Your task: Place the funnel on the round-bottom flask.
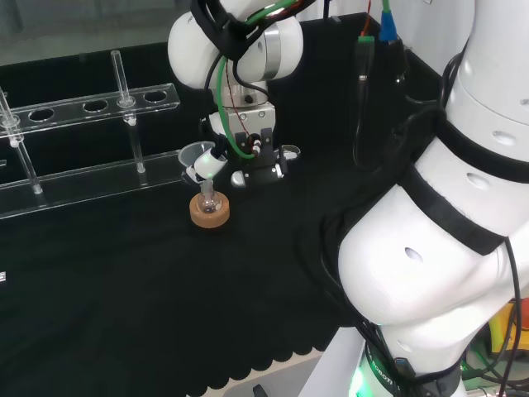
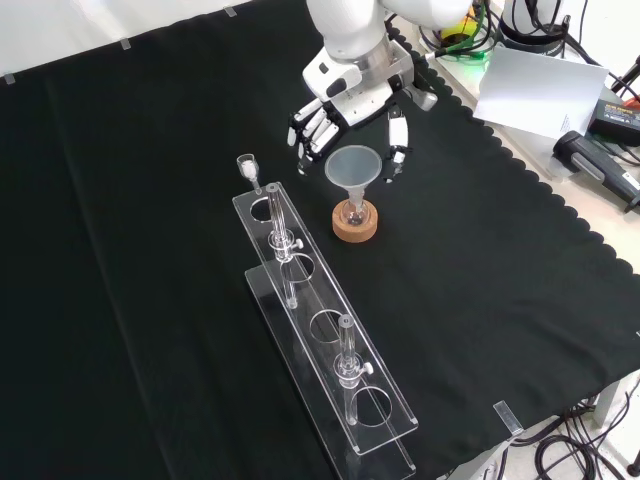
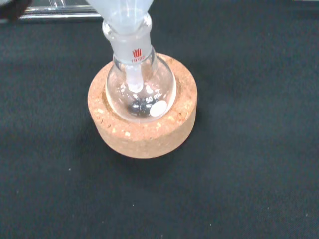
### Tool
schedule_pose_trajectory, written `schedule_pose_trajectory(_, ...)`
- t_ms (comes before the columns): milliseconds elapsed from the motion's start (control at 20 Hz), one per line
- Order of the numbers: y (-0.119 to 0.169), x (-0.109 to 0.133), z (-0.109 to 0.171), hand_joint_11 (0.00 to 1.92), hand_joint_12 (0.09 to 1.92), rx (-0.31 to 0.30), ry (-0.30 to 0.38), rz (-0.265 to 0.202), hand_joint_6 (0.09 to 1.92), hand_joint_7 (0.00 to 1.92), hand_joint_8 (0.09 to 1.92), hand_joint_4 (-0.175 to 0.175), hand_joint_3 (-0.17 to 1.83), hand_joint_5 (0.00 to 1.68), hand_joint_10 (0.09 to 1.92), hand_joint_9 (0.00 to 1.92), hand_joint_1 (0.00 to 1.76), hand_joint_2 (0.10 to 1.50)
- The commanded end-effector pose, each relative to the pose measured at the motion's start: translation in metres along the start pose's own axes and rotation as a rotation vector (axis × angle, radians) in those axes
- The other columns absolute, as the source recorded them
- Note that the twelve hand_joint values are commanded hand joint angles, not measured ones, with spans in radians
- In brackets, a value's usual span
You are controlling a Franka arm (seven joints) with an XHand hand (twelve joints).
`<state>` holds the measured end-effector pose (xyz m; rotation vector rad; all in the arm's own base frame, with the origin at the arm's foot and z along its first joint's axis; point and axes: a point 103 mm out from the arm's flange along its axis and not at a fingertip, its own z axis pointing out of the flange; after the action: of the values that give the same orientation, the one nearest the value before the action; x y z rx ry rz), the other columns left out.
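A clear funnel (image 2: 352, 168) stands upright with its stem down inside the neck of the small round-bottom flask (image 3: 142, 92). The flask rests in a cork ring (image 3: 144, 134) on the black cloth. In the front view the hand (image 2: 350, 95) hangs just behind and above the funnel, fingers to the funnel's left and thumb (image 2: 397, 150) to its right, with small gaps to the rim. In the head view the funnel (image 1: 196, 155) sits over the flask (image 1: 209, 198), a fingertip close against its cone and the rest of the hand (image 1: 256, 161) to its right.
A clear plastic test-tube rack (image 2: 320, 320) with a few upright tubes lies close beside the cork ring, on its left in the front view. In the head view the rack (image 1: 83, 178) stretches away to the left. The arm's white links (image 1: 446, 248) fill the right.
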<state>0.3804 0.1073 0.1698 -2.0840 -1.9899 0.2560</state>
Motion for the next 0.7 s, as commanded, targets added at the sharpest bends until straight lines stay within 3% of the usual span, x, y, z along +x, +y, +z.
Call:
schedule_pose_trajectory(50, 0.0, -0.001, -0.003, 0.0, 0.7, 0.002, 0.0, -0.006, 0.09, 0.46, 0.09, 0.019, 0.37, 0.13, 0.62, 0.23, 0.54, 0.54)
schedule_pose_trajectory(400, -0.001, -0.003, -0.006, 0.0, 0.53, 0.013, 0.012, -0.01, 0.09, 0.25, 0.09, 0.013, 0.28, 0.0, 0.67, 0.03, 0.5, 0.56)
schedule_pose_trajectory(700, -0.002, -0.006, -0.014, 0.0, 0.4, 0.016, 0.014, -0.009, 0.09, 0.15, 0.09, 0.013, 0.2, 0.0, 0.54, 0.0, 0.46, 0.58)
